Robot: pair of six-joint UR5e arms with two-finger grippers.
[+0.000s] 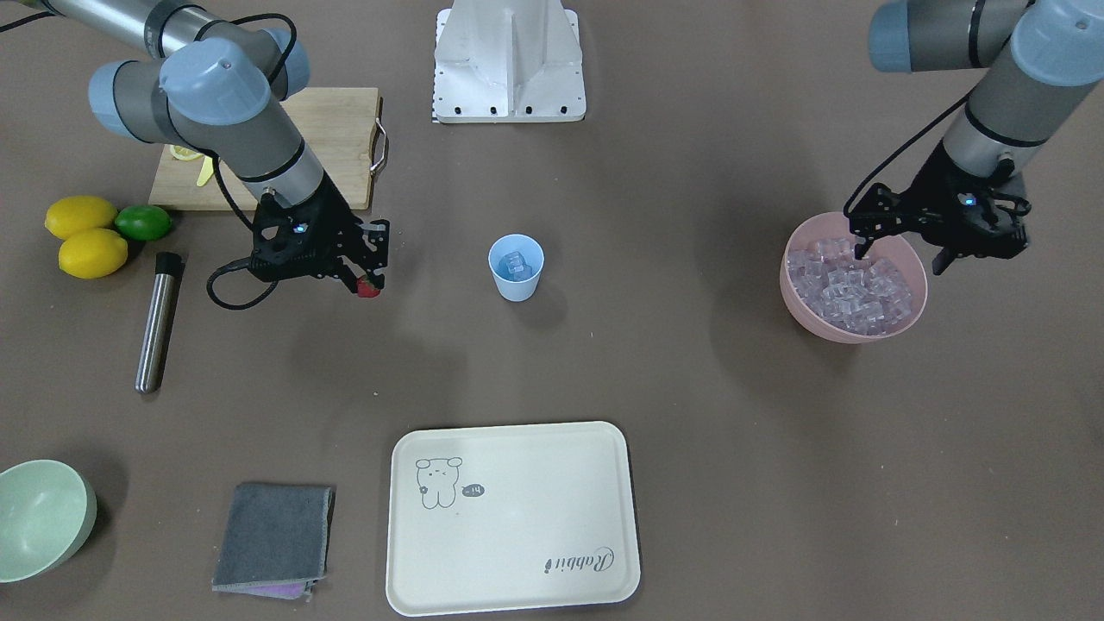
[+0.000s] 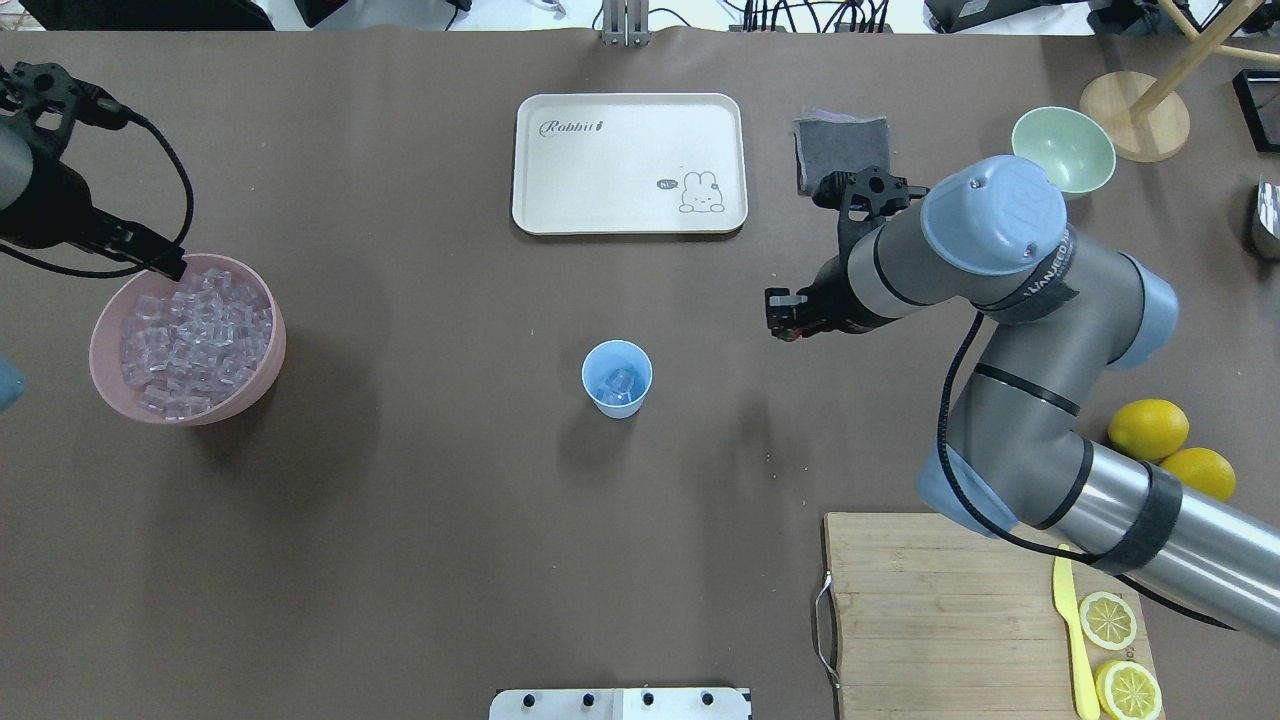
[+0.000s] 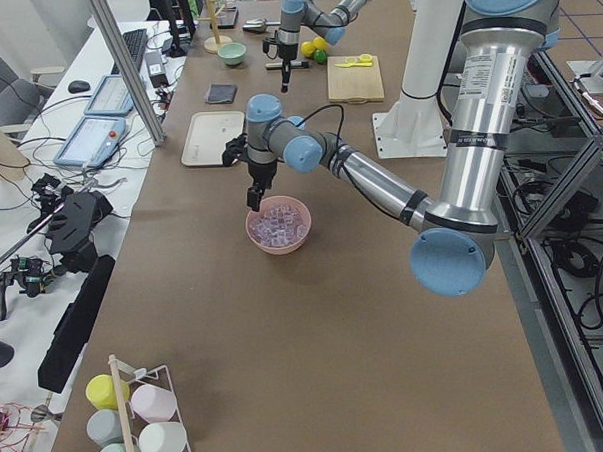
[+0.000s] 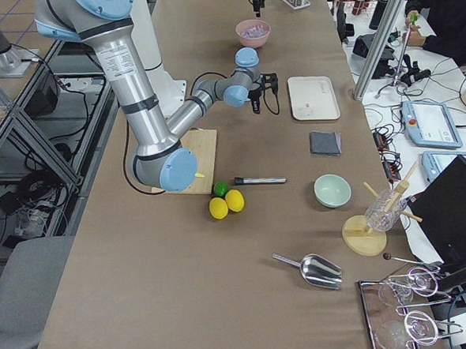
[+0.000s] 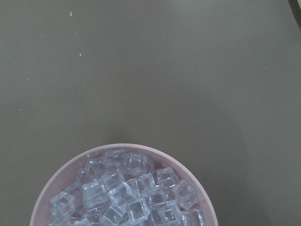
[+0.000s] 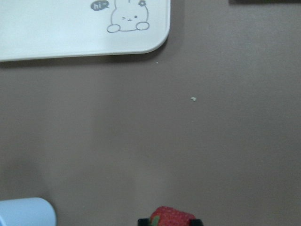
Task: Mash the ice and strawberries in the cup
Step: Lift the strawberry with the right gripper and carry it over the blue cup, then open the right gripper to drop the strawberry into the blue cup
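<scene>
The pale-blue cup (image 1: 516, 269) stands upright mid-table with an ice cube (image 1: 515, 263) inside; it also shows in the overhead view (image 2: 617, 378). My right gripper (image 1: 368, 285) is shut on the red strawberry (image 1: 368, 289), low over the table to the cup's side, about two cup widths away. The right wrist view shows the strawberry (image 6: 171, 217) between the fingertips and the cup (image 6: 26, 212) at lower left. My left gripper (image 1: 901, 257) is open over the pink bowl (image 1: 789, 289) full of ice (image 1: 849, 289), its fingers well above the cubes.
A steel muddler (image 1: 158, 321), two lemons (image 1: 82, 216) and a lime (image 1: 142, 222) lie beside the right arm. A cutting board (image 1: 345, 129) is behind it. A cream tray (image 1: 513, 517), grey cloth (image 1: 274, 535) and mint bowl (image 1: 39, 517) sit along the far edge.
</scene>
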